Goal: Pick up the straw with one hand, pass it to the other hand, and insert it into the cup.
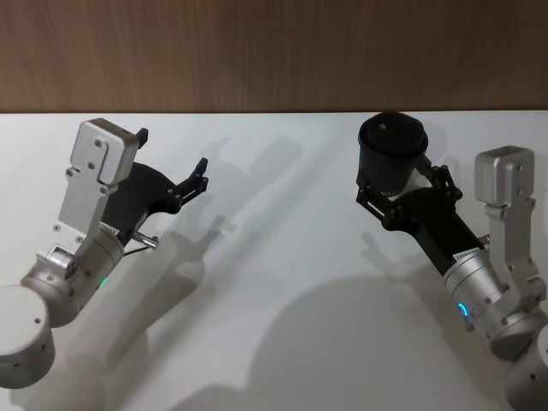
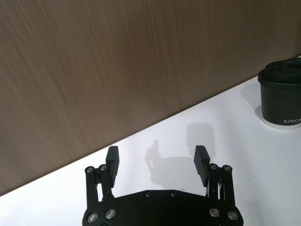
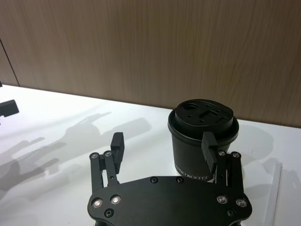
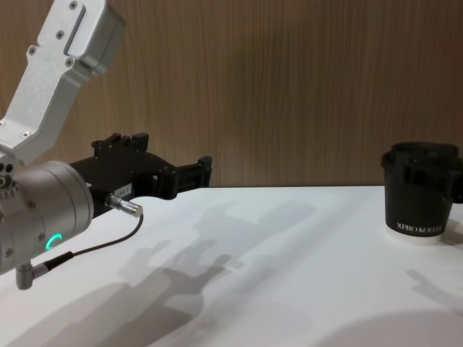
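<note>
— Where is the straw (image 3: 276, 188)?

— Likely that faint pale line on the tabletop (image 1: 282, 325), just beside the cup (image 3: 193, 146). Nothing holds it.

— Both empty, then?

— Yes, fingers spread apart. The left hand (image 2: 157, 154) hovers well off to the left; the right hand (image 3: 163, 141) sits just short of the cup.

— How to pick it up well?

— I'd say straddle it near one end and close gently, so it neither rolls nor crushes, leaving length for the handover.

— Do the views differ?

— The chest view reads the cup's lettering (image 4: 419, 228) side-on; the right wrist view looks down on the lid (image 3: 203, 112).
</note>
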You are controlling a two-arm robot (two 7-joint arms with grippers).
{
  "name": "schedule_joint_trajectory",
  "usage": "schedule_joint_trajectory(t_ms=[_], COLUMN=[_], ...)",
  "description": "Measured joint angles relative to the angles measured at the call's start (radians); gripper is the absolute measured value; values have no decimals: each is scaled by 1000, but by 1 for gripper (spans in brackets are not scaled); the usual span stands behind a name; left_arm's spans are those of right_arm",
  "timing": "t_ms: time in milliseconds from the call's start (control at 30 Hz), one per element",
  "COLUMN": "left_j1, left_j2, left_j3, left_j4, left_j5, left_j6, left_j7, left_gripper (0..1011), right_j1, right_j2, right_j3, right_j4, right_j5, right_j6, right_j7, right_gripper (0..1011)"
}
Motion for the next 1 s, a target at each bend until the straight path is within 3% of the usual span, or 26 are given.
schedule_joint_trajectory(t_ms=[1000], left_j1=[0], left_j2=[0], left_j3=[0], left_j4=[0], left_j5=[0], left_j6=[0], left_j7=[0], left_gripper=[1003], right_j1=[-3], right_j2=[0], right_j3=[4], right_j4=[-1], right_j5=[-3], right_j6=[2], right_j7=[-3], right_gripper=[1001])
